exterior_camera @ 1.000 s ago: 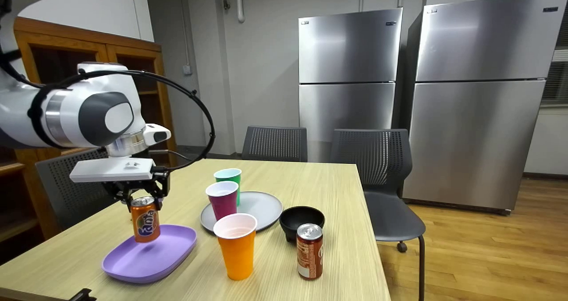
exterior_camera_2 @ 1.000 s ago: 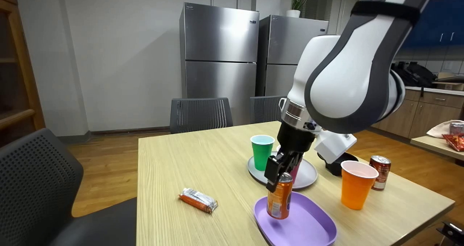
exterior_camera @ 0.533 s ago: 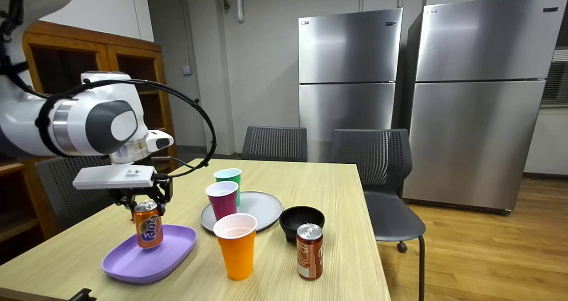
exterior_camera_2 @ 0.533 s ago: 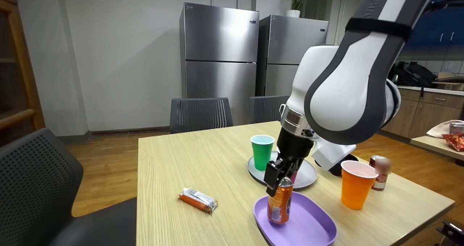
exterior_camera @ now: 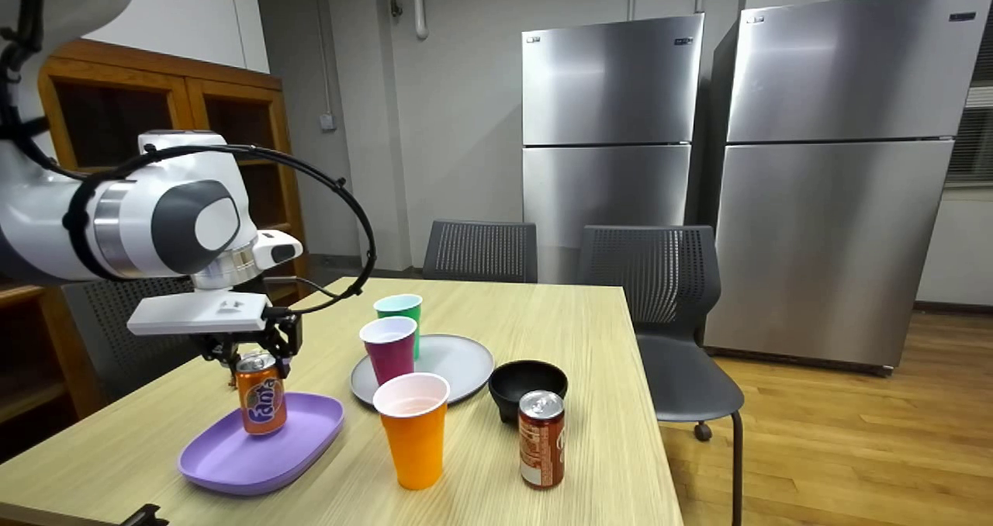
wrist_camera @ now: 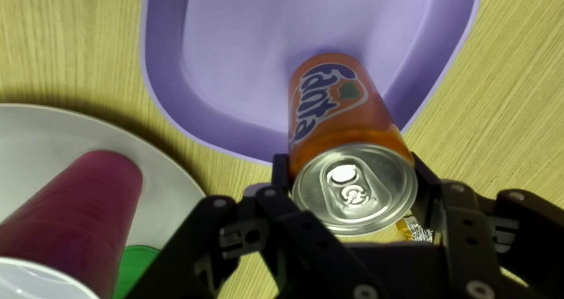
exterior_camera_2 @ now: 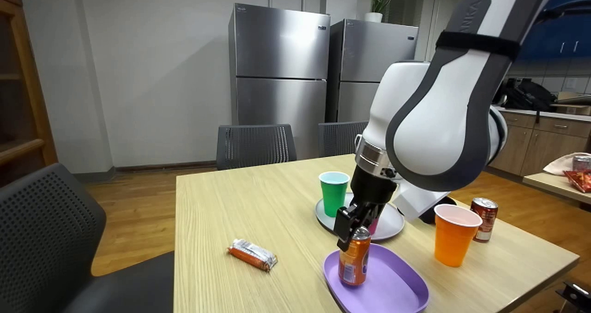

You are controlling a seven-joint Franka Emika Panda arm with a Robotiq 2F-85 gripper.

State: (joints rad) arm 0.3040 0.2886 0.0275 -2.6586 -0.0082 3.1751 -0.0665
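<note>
The fingers (wrist_camera: 280, 171) hold an orange Fanta can (wrist_camera: 330, 105) by its upper end, one finger to each side. The can is roughly upright within the purple tray (exterior_camera_2: 392, 285), toward its nine o'clock rim in an exterior view, its base apparently touching. In that view, around the can, a wrapped bar (exterior_camera_2: 252, 255) lies on the table (exterior_camera_2: 221, 220) at nine o'clock, a green cup (exterior_camera_2: 334, 195) on a gray plate (exterior_camera_2: 392, 223) at eleven, and an orange cup (exterior_camera_2: 455, 239) at three

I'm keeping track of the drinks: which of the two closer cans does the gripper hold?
The orange Fanta can, held near its top by the gripper. The reddish-brown can stands apart on the table, near the black bowl.
</note>
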